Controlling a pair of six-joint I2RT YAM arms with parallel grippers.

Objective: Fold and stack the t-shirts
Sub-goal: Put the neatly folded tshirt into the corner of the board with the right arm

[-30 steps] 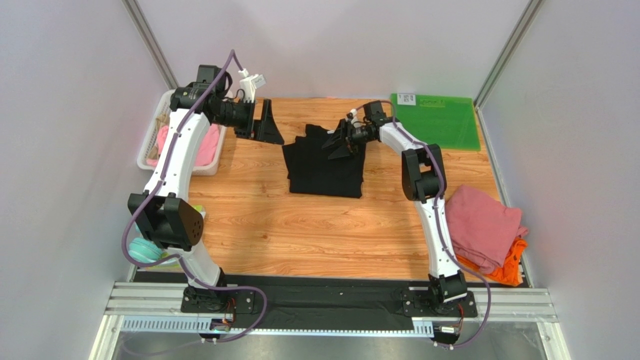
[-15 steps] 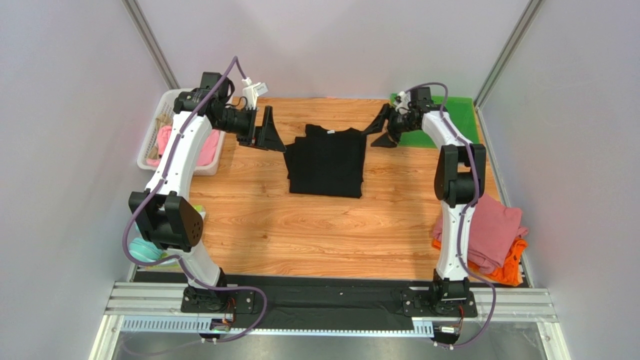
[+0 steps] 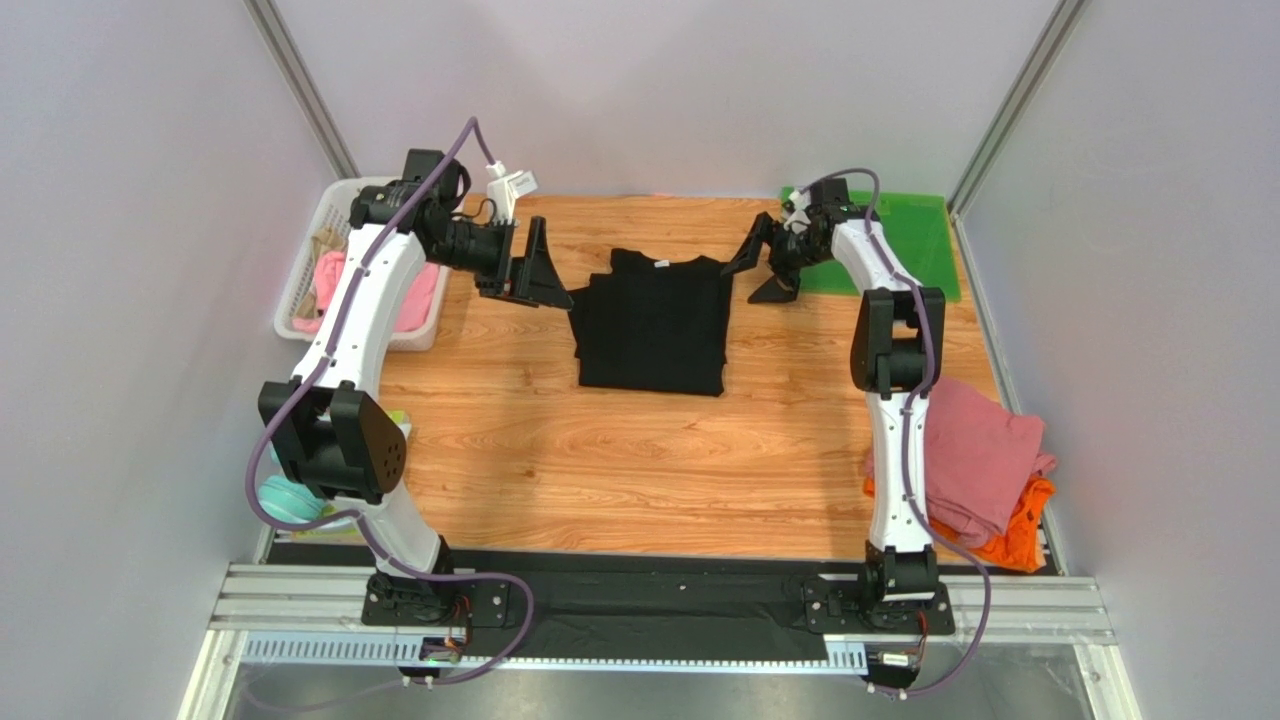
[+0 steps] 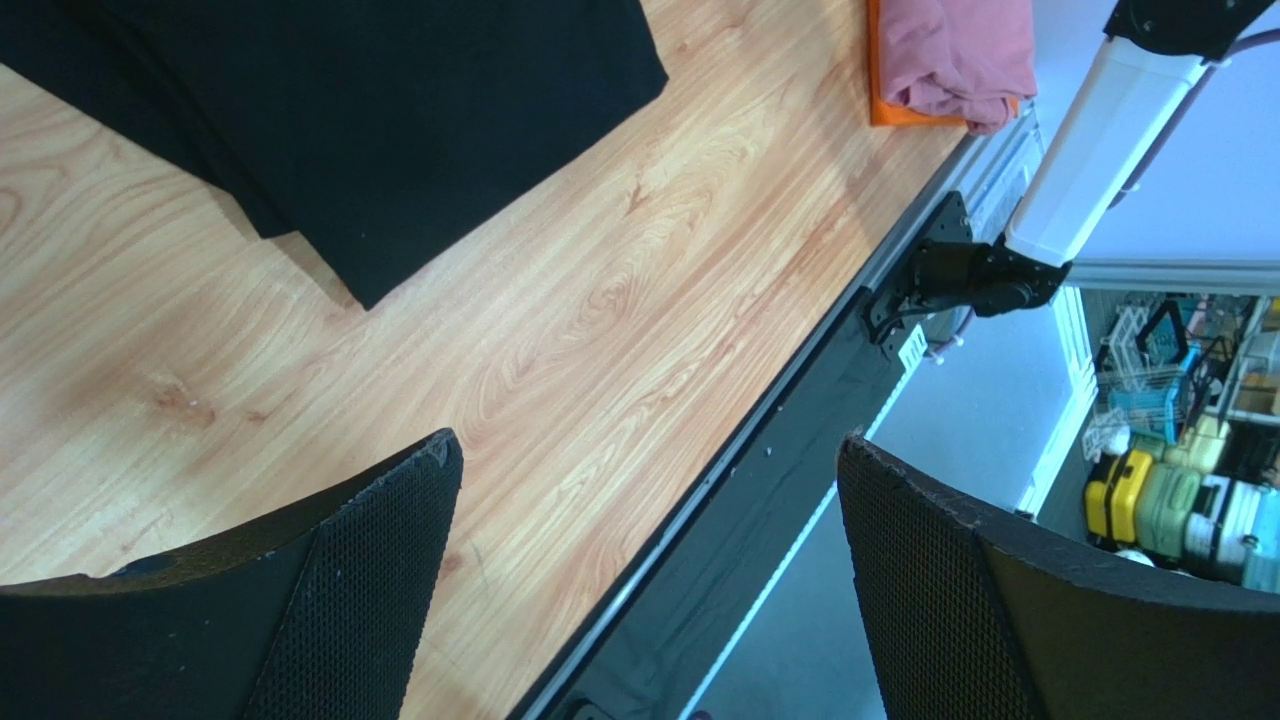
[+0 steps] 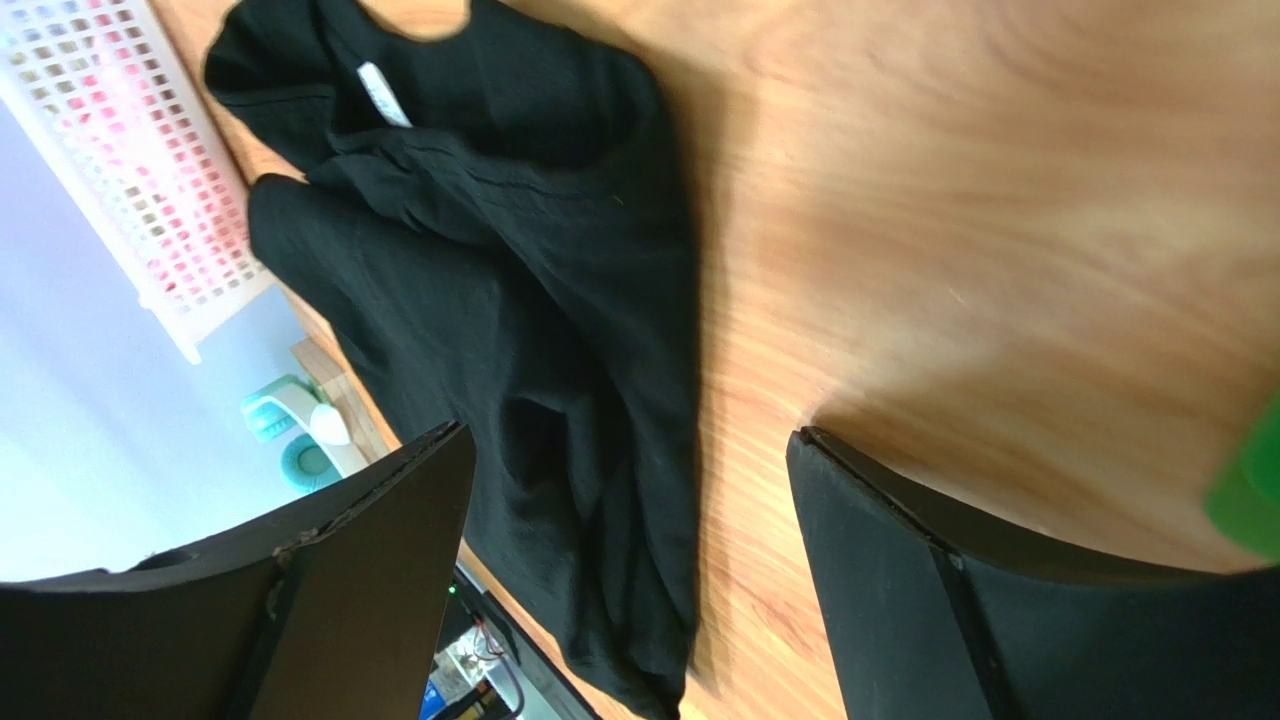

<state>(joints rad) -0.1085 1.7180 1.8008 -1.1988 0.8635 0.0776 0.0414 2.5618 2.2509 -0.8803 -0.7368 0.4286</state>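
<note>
Right gripper (image 3: 759,270) now off the black t-shirt (image 3: 654,323), just right of it, jaws wide, empty; left gripper (image 3: 538,270) same, opposite side.

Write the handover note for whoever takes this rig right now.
Left end effector: open, empty, just left of the black cloth t-shirt.
Right end effector: open, empty, near its far right corner.
That shirt lies mid wooden table, folded into a broad, nearly square shape.
Done: folded dusty-pink cloth t-shirt sits on the orange cloth t-shirt at the right edge.
Left: probably fold the black one further, then stack it there.
</note>
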